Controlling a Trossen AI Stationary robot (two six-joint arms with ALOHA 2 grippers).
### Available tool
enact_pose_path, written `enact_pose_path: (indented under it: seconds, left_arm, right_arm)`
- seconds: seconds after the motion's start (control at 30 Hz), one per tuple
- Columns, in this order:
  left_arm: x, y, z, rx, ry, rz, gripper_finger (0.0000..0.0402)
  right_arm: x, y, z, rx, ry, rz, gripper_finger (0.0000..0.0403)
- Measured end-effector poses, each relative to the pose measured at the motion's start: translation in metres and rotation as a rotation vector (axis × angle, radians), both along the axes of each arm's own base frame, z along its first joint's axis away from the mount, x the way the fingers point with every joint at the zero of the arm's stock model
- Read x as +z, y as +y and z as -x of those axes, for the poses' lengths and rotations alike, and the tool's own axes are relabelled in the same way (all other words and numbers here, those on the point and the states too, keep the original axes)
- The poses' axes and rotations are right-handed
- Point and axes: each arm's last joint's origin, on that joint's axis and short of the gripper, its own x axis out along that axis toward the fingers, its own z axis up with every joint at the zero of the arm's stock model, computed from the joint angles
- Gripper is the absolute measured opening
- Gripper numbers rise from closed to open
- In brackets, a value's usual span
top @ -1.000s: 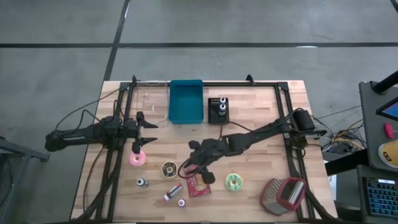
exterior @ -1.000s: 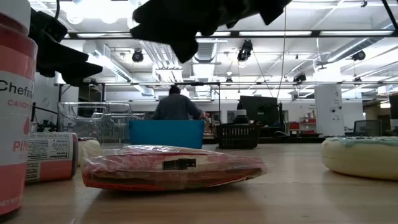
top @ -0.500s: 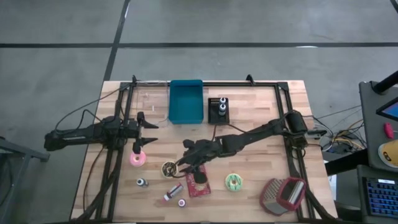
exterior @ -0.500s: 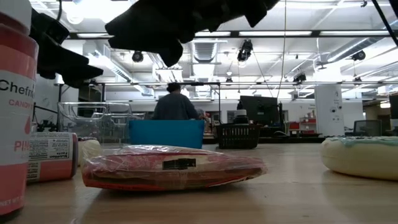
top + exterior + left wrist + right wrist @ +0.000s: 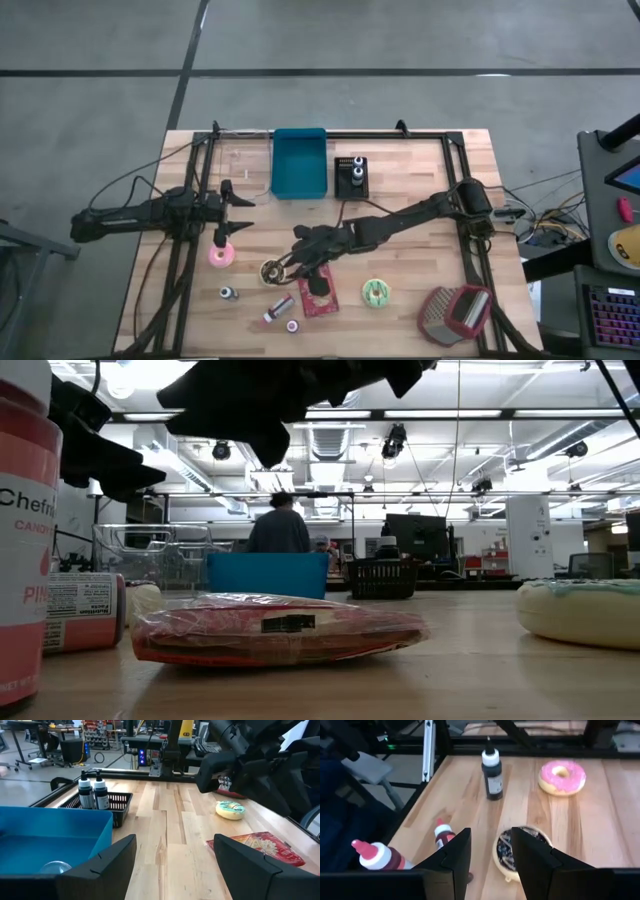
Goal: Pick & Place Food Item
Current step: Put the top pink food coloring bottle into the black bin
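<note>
My right gripper (image 5: 284, 266) hangs open above the table, just over a chocolate-sprinkled donut (image 5: 272, 271). In the right wrist view that donut (image 5: 504, 852) lies on the wood beyond the open fingers of my right gripper (image 5: 491, 840), which touch nothing. A pink donut (image 5: 220, 256) lies to its left, and a red food packet (image 5: 320, 297) and a green donut (image 5: 376, 292) lie to its right. The blue bin (image 5: 300, 163) stands at the far edge. My left gripper (image 5: 245, 214) waits open at the left side, level above the table.
A black basket (image 5: 351, 177) with two bottles stands beside the bin. A small dark bottle (image 5: 229, 293) and two red-capped bottles (image 5: 278, 308) lie near the front edge. A red grater-like thing (image 5: 455, 310) sits at the front right. Bare wood lies between bin and donuts.
My right gripper has moved toward the table's left edge, from above the red packet to above the chocolate donut, rolling slightly. Nothing on the table has moved.
</note>
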Motion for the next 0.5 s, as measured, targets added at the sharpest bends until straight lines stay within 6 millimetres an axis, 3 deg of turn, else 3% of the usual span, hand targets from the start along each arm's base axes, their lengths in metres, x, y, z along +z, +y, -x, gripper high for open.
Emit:
enact_pose_path:
  seconds: [0.5]
  left_arm:
    - [0.0, 0.0, 0.0, 0.0, 0.0, 0.0, 0.0273]
  right_arm:
    - [-0.0008, 0.002, 0.0008, -0.006, -0.003, 0.038, 0.0153]
